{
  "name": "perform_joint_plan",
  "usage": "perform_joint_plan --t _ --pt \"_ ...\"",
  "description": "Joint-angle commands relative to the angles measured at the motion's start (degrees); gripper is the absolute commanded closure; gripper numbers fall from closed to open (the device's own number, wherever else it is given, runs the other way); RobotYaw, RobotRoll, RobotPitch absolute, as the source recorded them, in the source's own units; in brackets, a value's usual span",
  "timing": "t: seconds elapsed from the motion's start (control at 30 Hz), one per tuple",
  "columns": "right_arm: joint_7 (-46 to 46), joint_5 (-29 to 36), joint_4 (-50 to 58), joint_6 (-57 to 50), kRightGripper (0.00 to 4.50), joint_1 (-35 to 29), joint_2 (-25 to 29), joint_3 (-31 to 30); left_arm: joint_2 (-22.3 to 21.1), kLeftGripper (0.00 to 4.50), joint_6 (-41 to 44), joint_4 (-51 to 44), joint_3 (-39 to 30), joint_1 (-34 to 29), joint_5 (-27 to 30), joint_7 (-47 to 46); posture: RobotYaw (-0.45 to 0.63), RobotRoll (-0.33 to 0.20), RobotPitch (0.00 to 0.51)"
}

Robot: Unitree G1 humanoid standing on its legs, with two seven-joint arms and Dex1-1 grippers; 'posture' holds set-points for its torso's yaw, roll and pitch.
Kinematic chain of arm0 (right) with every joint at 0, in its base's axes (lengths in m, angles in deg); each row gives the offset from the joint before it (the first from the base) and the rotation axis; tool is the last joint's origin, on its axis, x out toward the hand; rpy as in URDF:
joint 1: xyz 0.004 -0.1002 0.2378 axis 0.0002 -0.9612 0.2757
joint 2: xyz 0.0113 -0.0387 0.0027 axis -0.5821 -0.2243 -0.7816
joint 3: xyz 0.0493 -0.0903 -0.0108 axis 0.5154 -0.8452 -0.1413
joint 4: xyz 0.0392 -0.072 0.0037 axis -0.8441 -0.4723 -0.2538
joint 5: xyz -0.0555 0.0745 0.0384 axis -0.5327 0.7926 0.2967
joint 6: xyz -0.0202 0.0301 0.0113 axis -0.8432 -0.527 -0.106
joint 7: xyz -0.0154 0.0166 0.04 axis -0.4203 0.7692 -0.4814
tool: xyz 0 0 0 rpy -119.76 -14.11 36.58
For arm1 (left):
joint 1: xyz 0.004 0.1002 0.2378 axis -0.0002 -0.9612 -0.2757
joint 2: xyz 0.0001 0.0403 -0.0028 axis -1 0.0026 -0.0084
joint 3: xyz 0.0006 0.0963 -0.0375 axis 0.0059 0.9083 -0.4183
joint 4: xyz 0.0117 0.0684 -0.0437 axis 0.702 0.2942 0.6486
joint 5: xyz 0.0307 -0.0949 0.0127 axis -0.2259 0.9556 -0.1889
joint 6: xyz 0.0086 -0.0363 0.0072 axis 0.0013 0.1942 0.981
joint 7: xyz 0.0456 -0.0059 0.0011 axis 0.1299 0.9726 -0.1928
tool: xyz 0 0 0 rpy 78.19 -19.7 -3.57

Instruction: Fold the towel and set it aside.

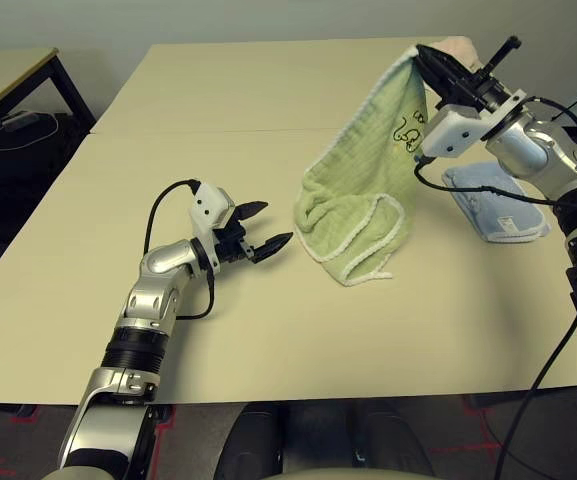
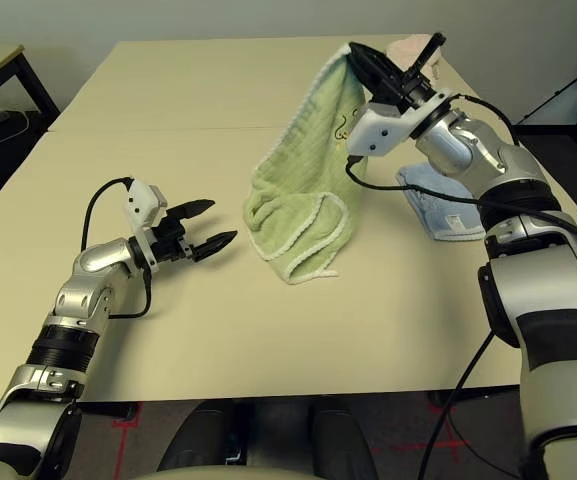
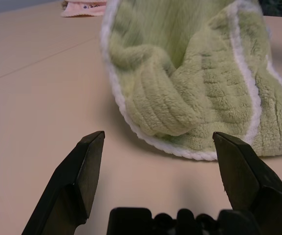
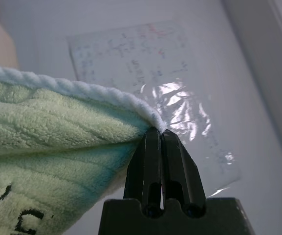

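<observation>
A: What's the setting?

B: A wide beige table with a seam running across it, against a pale wall. A second, dark-legged table stands off at the far left, with dark floor between.

A: And the towel?

B: The towel hangs from its top corner, lifted at the far right of the table. Its lower part is bunched and rests on the table, with the white corded edge looping along the bottom. A dark handwritten mark shows near the top (just under the grip).

A: What has hold of it?

B: The right pincer. Its two black fingers are pressed tight together on the corded corner, as its wrist view shows plainly.

A: And the other arm?

B: The left pincer sits low over the table, level, pointing at the towel's bunched lower edge. Its fingers are spread wide with nothing between them, near the towel but apart from it.

A: Anything else out there?

B: A folded blue towel lies flat on the table under the right arm, beside the hanging one. A pink cloth lies at the far edge, behind the right pincer.
</observation>
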Motion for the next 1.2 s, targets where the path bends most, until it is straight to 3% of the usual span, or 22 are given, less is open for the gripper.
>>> perform_joint_plan --t 0.03,0.63,1.03,1.2 --pt "-1.9 0.1 -0.4 0.0 4.48 2.6 0.0 0.5 0.3 0.0 -0.7 1.4 0.9 0.9 -1.2 -0.3 0.1 0.0 0.059" --pt "-3.8 2.8 -1.9 0.3 4.48 10.6 -1.3 1.3 2.1 0.0 -0.4 3.6 -0.1 3.4 -0.9 -1.5 0.09 0.0 0.055" --pt "2.8 7.9 0.4 6.9 4.48 11.2 -0.6 2.6 3.2 0.0 -3.9 13.7 -2.5 13.2 -0.7 -2.7 0.09 0.0 0.05" --pt "4.5 8.1 0.6 7.4 4.48 11.1 -0.7 3.1 4.4 0.0 -1.7 14.0 -3.2 15.8 2.3 0.3 0.09 0.0 0.05"
